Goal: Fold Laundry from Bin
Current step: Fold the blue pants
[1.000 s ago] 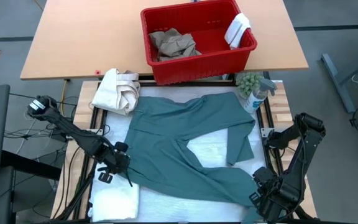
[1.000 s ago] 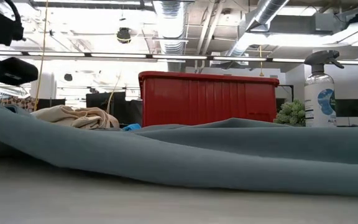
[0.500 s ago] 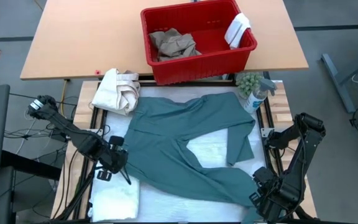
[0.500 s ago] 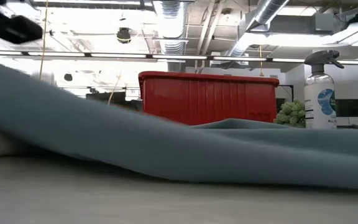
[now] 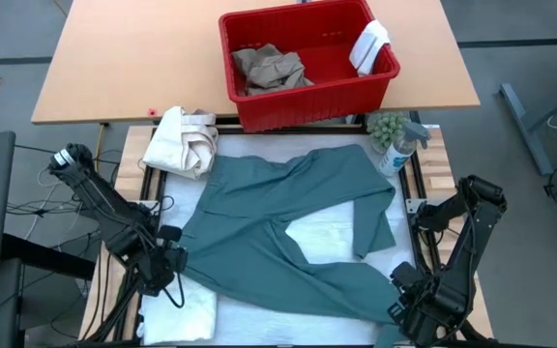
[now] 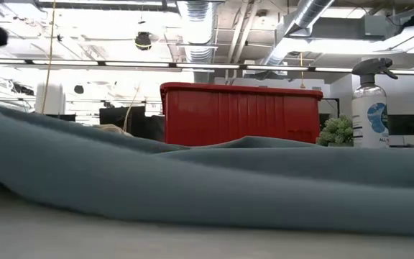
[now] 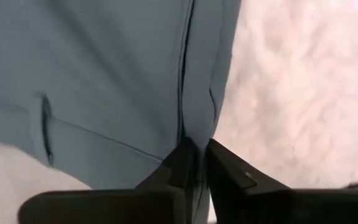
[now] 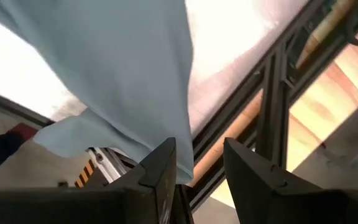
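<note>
Left: the left gripper pinches the near-left edge of the large teal-green garment, its dark fingers clenched on a seam fold beside the white textured towel. Centre: the garment lies spread on the table; the red slotted plastic bin stands beyond it, holding tan khaki trousers and a small white cloth. Right: the right gripper sits at the near-right corner with the cloth below its empty, half-parted fingers. The step appears to be straightening the garment for folding; the next move calls for the right gripper to move in and grasp the cloth.
</note>
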